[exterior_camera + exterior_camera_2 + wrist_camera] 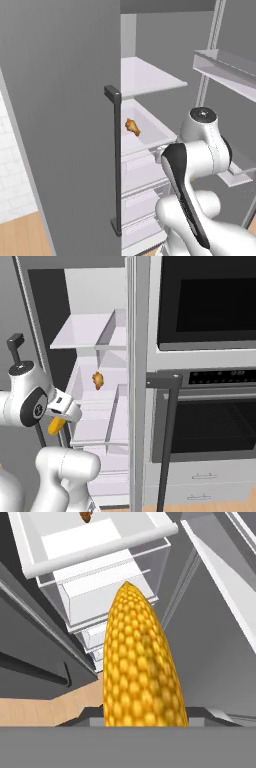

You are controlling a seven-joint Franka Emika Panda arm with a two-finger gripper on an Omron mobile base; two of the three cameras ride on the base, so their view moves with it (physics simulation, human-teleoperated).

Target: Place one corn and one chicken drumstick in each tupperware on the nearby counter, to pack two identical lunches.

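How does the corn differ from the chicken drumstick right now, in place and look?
The corn is held in the shut gripper, outside the fridge shelves; the chicken drumstick lies loose on a white fridge shelf. The corn is bright yellow, long and kernelled; the drumstick is orange-brown and lumpy. The corn points down from the hand in the right base view; the drumstick rests on the shelf. Both are lunch foods, not yet packed.

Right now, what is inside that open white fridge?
A small brown chicken drumstick lies on a white shelf of the fridge. The shelf above looks bare. The clear drawers below look empty.
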